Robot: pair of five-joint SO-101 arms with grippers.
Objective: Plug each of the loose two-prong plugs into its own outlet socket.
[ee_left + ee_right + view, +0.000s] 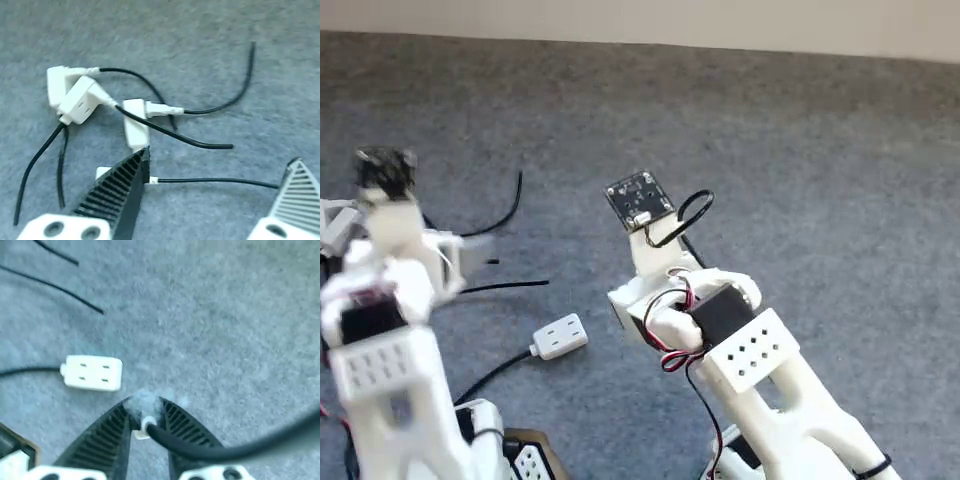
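Grey felt-like desk point(820, 150) carries everything.

White printed right arm point(760, 360) stands to the right of the white rectangular outlet block point(560, 336). White left arm point(390, 330) stands to its left, blurred.

The outlet block lies flat with two pairs of slots facing up. A black cord leaves one end.

Right tool point(145, 407) is clamped on a small white plug point(142, 432) with a thick black cord point(240, 447). It sits near the outlet block, apart from it. The fingers hide the prongs.

Left tool point(221, 156) is spread wide and holds nothing. It hangs over a tangle of white plug and socket bodies point(75, 95), left of the outlet block. Plugs and sockets are hard to tell apart there.

A small white body point(102, 172) is half hidden behind the dark ribbed finger point(120, 195).

Two loose black cord ends point(510, 285) lie just beyond the outlet block.

A brown-edged object point(542, 448) sits on the block's near side, cut off and unidentifiable.
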